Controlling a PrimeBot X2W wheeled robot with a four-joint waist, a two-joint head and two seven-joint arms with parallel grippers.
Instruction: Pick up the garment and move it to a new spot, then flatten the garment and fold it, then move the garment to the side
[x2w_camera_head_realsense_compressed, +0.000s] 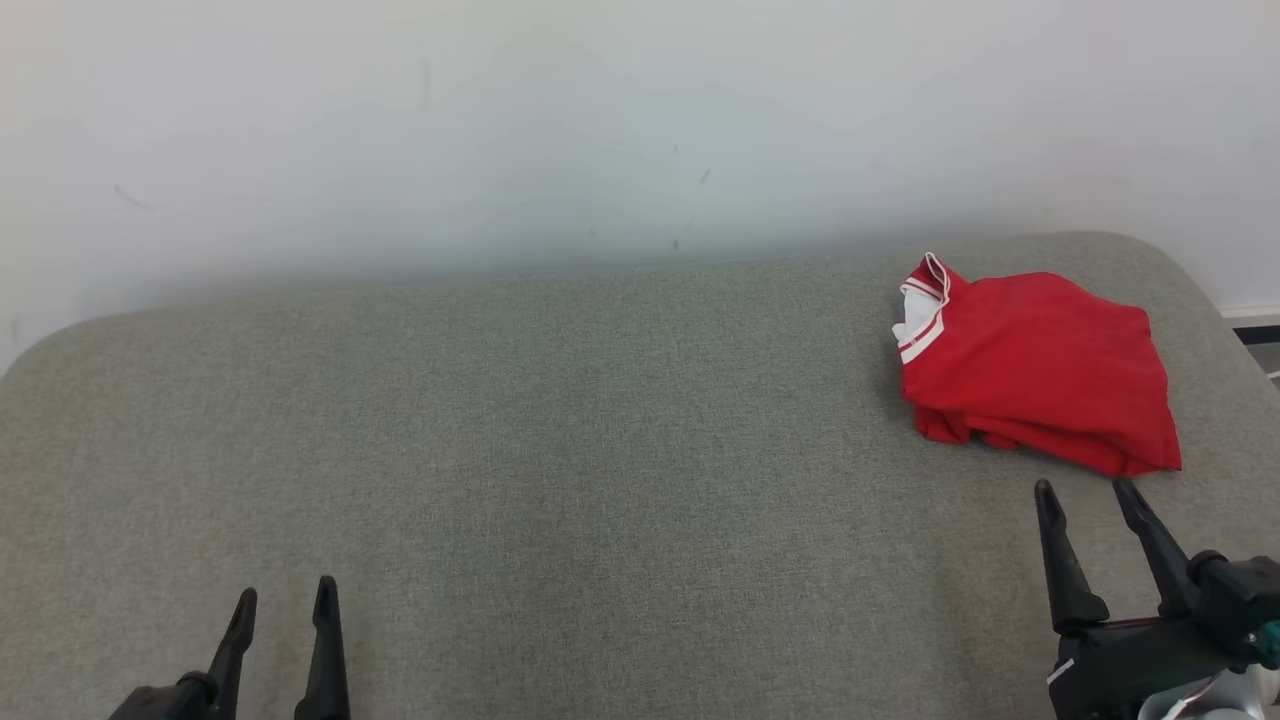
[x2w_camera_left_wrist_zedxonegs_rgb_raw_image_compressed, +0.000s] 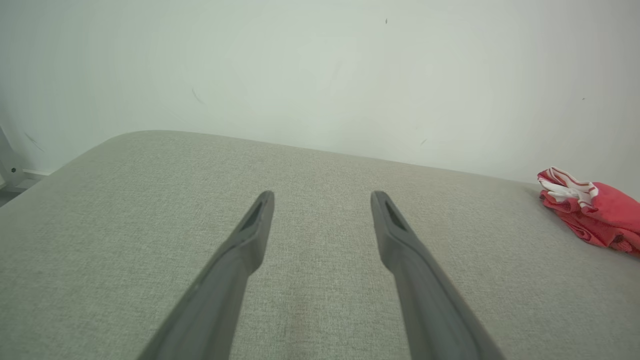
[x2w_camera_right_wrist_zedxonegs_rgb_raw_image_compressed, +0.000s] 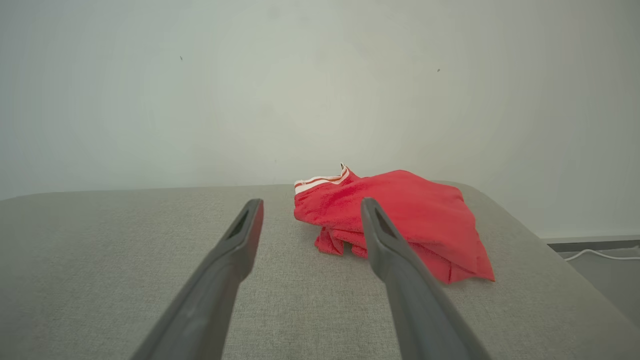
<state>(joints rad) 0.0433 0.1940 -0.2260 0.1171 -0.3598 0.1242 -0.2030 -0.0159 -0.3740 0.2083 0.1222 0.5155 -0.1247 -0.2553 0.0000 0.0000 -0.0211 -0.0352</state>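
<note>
Illumination: bright, even, diffuse; source out of frame. No glare, no clipped highlights.
Wall (x2w_camera_head_realsense_compressed: 500, 120): soft grey shading band along junction with cushion (x2w_camera_head_realsense_compressed: 560, 420).
Garment (x2w_camera_head_realsense_compressed: 1040, 370): faint soft shadow at left and near edges.
Focus: cushion weave sharp in head view.
Wrist views: corners darker than centre; left gripper fingers (x2w_camera_left_wrist_zedxonegs_rgb_raw_image_compressed: 405, 260) soft, stretched toward bottom edge.

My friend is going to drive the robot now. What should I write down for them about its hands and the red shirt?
The left gripper is open and empty, over the near left of the table.
The right gripper is open and empty, just short of the red shirt, not touching it.
The red shirt lies in a folded bundle at the table's far right.
Done: it looks folded and set to the side.
Left: probably nothing; check that the fold is neat.
</note>
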